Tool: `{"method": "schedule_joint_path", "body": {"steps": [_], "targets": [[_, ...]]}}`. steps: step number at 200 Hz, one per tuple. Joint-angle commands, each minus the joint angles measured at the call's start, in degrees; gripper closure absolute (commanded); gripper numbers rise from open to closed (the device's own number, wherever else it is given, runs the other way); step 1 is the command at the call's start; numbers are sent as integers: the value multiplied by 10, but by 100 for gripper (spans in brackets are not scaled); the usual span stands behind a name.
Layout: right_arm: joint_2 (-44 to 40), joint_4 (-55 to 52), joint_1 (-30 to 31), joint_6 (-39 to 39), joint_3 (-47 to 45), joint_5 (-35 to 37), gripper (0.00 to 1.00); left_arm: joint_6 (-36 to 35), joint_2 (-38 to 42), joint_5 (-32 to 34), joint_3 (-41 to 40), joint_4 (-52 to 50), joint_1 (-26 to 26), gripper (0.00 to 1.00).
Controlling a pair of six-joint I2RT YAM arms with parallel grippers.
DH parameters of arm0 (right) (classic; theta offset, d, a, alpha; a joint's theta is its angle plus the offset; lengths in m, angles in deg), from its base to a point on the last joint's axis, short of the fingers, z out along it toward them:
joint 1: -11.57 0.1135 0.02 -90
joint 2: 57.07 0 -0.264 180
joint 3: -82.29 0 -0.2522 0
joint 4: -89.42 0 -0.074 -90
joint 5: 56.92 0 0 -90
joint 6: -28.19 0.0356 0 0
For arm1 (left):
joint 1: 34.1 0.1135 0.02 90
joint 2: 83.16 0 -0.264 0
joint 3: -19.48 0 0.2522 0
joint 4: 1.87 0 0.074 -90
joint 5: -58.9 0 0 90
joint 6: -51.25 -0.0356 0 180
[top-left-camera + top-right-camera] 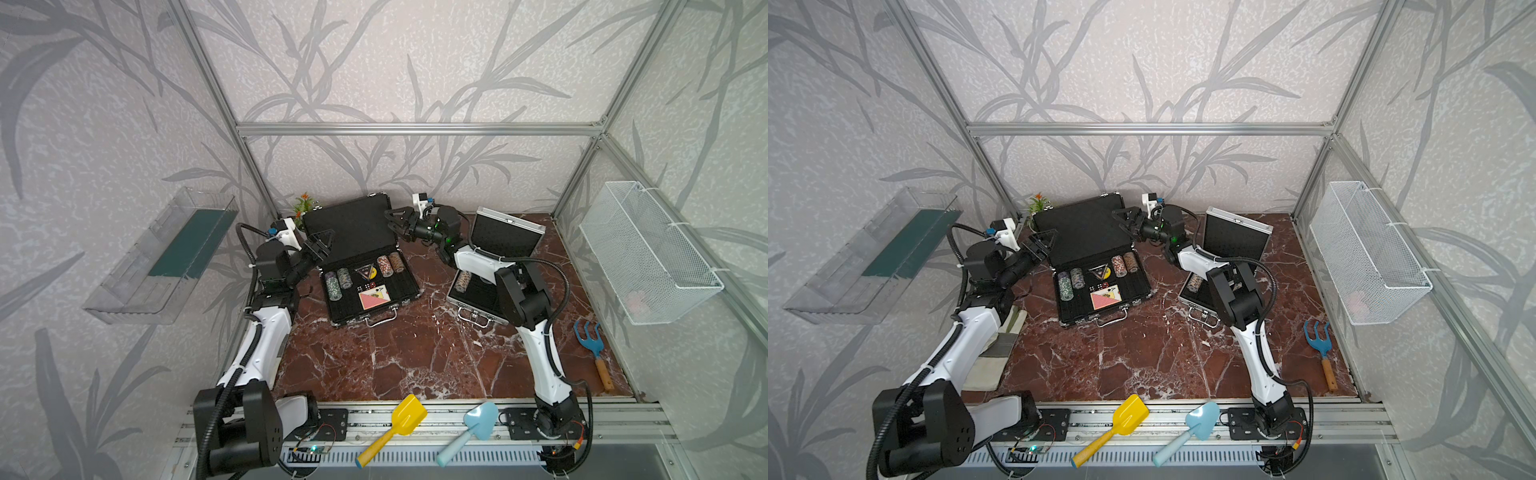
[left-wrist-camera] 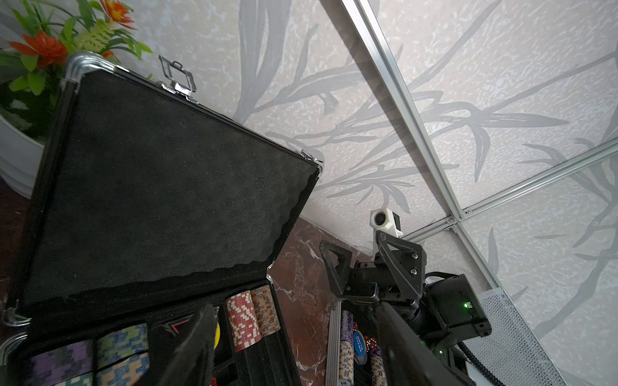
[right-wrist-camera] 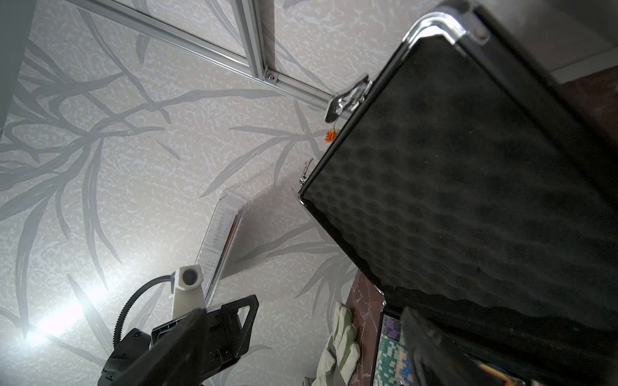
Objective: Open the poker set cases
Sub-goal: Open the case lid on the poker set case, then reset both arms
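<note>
Work looks done: black case (image 1: 349, 228) and silver case (image 1: 505, 239) both gape open; left hand (image 1: 320, 244) and right hand (image 1: 392, 224), wide and seemingly empty, need only draw back clear.

White arms (image 1: 270, 332), black joints (image 1: 519, 299), ribbed cables (image 1: 216, 409)

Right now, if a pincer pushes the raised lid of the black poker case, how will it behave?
The lid, with metal-edged corners, probably feels stiff, not floppy. It likely swings on its hinge rather than bending. The chip stacks in the black poker case suggest a heavy base that should not slide.
</note>
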Motion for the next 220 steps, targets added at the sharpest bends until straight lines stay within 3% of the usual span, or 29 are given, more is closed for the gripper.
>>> {"method": "schedule_joint_path", "body": {"steps": [1, 38, 61, 68, 87, 103, 118, 147, 174, 193, 220], "targets": [[-3, 4, -4, -15, 10, -11, 9, -17, 6, -15, 24, 3, 4, 33], [-38, -2, -4, -48, -31, -16, 9, -48, 44, 1, 18, -39, 2, 28], [-99, -93, -11, -129, -80, -20, 9, -118, 79, 61, 24, -135, -10, 21], [-127, -135, -16, -173, -102, -14, 8, -156, 90, 95, 28, -174, -19, 20], [-225, -290, -26, -325, -155, 42, 6, -221, 117, 268, 21, -252, -62, 18], [-313, -438, -28, -519, -197, 143, 4, -247, 131, 387, -3, -264, -95, 16], [-397, -471, -31, -624, -277, 240, 1, -245, 135, 491, -31, -253, -114, 14], [-537, -404, -62, -735, -463, 369, 1, -256, 114, 564, -75, -214, -116, 12], [-629, -247, -81, -821, -630, 485, 1, -305, 69, 585, -132, -104, -116, 11], [-651, -106, -103, -860, -737, 522, 1, -342, 29, 595, -178, 12, -111, 9], [-629, 8, -152, -843, -813, 517, 1, -344, -11, 575, -194, 45, -105, 9]]}}
